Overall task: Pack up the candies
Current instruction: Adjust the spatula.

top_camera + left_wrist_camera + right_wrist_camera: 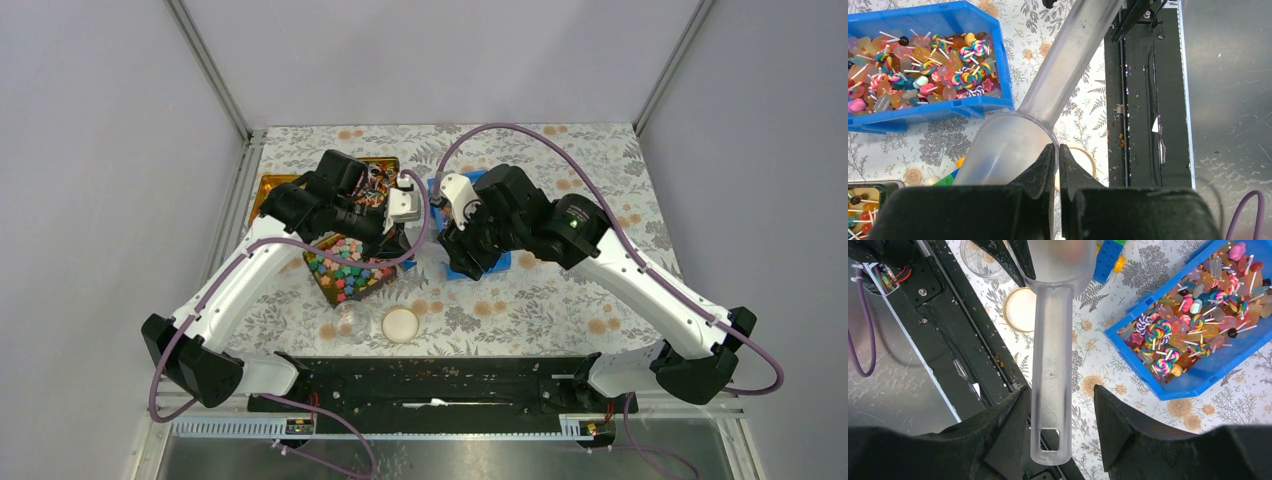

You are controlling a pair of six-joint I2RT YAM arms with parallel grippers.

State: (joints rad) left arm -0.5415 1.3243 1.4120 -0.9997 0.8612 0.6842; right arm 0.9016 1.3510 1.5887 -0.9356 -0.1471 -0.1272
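Layout on the table (560, 290), overhead view: at far left a gold tray (268, 186), partly hidden under the left arm; small colourful sweets show inside it. Nearer the arm bases, a dark tray of small multicoloured star-shaped pieces (345, 272) sits below the left wrist. Toward the near edge stand a clear jar (979, 260) and, just beside it, a round lid (400, 325) lying flat.

State of left tool (1058, 150): fingers drawn narrow, pinching the rim of the bowl of a translucent plastic scoop (1013, 145). The scoop is held above the table, with its handle running toward the right arm.

State of right tool (1060, 395): fingers spread wide, one on each side of the scoop handle near its slotted end. The finger on the left of the right wrist view lies at the handle; whether it touches cannot be told. The other finger stands apart from the handle. No grip is taken.

Location of candies (1193, 322): swirl lollipops, gummy pieces and stick sweets heaped in a blue bin (1198, 382) right of centre, beside the scoop and largely under the right arm in the overhead view. All those visible lie inside the bin. A dark container (878, 185) holding ball lollipops shows at the lower left corner of the left wrist view.
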